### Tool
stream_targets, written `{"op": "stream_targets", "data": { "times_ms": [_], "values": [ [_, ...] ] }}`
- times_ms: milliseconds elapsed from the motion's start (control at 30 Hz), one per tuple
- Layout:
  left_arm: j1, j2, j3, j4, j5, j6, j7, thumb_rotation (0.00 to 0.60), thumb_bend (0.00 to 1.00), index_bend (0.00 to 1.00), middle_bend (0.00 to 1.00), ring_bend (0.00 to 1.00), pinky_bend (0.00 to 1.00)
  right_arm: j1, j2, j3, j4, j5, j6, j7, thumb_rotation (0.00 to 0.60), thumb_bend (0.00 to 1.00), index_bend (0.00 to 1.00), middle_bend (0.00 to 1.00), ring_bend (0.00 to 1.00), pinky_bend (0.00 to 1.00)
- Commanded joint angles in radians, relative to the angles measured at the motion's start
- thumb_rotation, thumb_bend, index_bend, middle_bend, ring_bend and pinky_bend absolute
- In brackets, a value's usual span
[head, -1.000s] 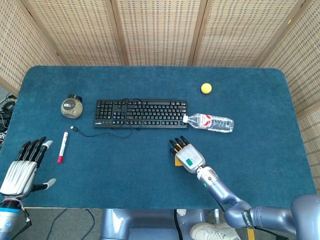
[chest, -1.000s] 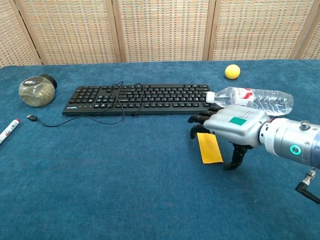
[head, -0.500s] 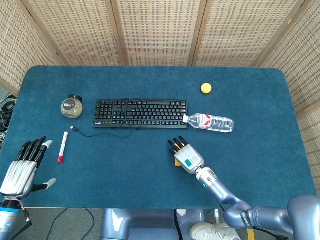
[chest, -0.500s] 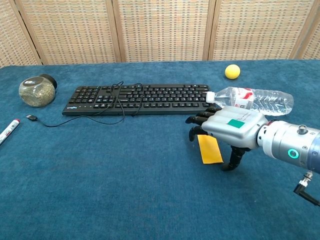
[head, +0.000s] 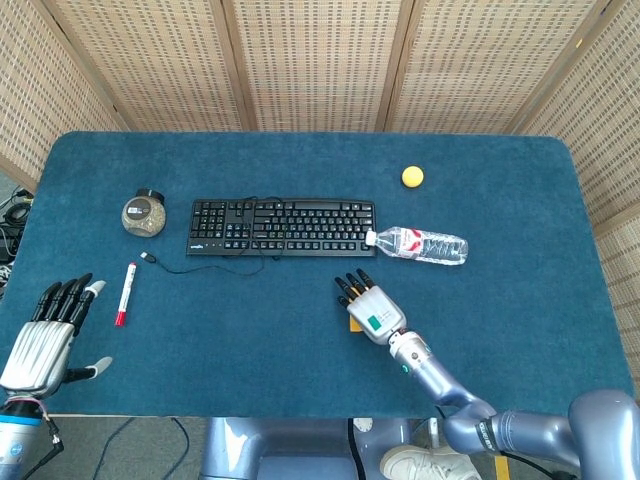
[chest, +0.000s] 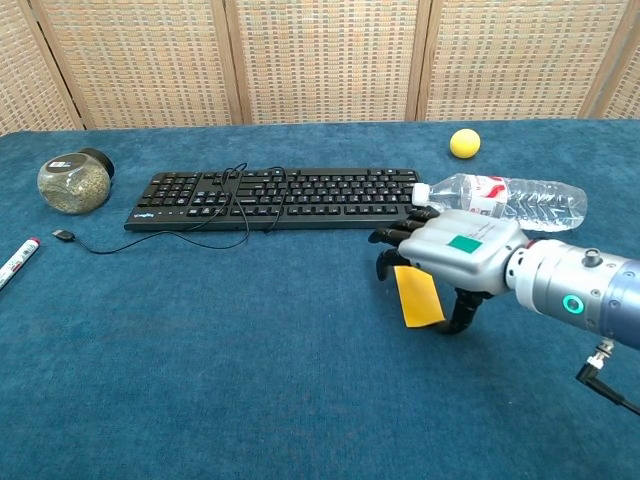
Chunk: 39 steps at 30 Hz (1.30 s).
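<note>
Woven cane screens stood behind a table covered in dark blue felt (head: 300, 350). At its near left corner the left hand (head: 45, 335) hovered with fingers spread and nothing in them. Just beyond it lay a red-and-white marker pen (head: 124, 292), and further back a round glass jar of seeds with a black lid (head: 144, 213). A black corded keyboard (head: 282, 227) sat mid-table, then a clear plastic water bottle on its side (head: 418, 244) and a small yellow ball (head: 412, 177) toward the far right.

Nearer the front edge, right of centre, the right hand (chest: 455, 255) arched palm-down over a flat yellow card (chest: 418, 296), fingertips (chest: 385, 238) curled to the felt beyond its far end, thumb beside it, gripping nothing as yet. The step in hand looked like a pickup being set up. Next, the fingers would need to catch the thin card's edge against the thumb, since it lay flush on the felt.
</note>
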Motion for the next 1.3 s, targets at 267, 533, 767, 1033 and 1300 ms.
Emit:
{"op": "stream_targets", "data": {
  "times_ms": [267,533,767,1033,1300],
  "values": [
    [-0.001,0.0,0.0,0.0,-0.001,0.0,0.001,0.6,0.0,0.0,0.0,0.0,0.0,0.003,0.003,0.001,-0.005,0.003,-0.002,-0.002,0.6,0.26,0.26,0.0,0.0,0.0],
    [0.0,0.002,0.0,-0.001,0.0,0.001,-0.002,0.6,0.0,0.0,0.0,0.0,0.0,0.008,-0.001,-0.007,-0.003,0.004,-0.015,-0.007,0.6,0.42,0.44,0.0,0.0,0.0],
    [0.0,0.002,0.001,0.0,0.0,0.001,-0.004,0.6,0.0,0.0,0.0,0.0,0.0,0.011,0.006,-0.009,-0.005,0.008,-0.021,-0.007,0.6,0.5,0.5,0.0,0.0,0.0],
    [-0.001,0.002,0.001,-0.001,0.0,-0.001,-0.003,0.6,0.0,0.0,0.0,0.0,0.0,0.01,0.008,-0.014,0.002,0.003,-0.022,-0.002,0.6,0.5,0.65,0.0,0.0,0.0],
    [-0.002,0.0,0.001,-0.001,-0.001,-0.002,0.0,0.6,0.0,0.0,0.0,0.0,0.0,0.01,0.004,-0.015,0.021,-0.015,-0.018,0.018,0.6,0.51,0.73,0.0,0.0,0.0]
  ]
}}
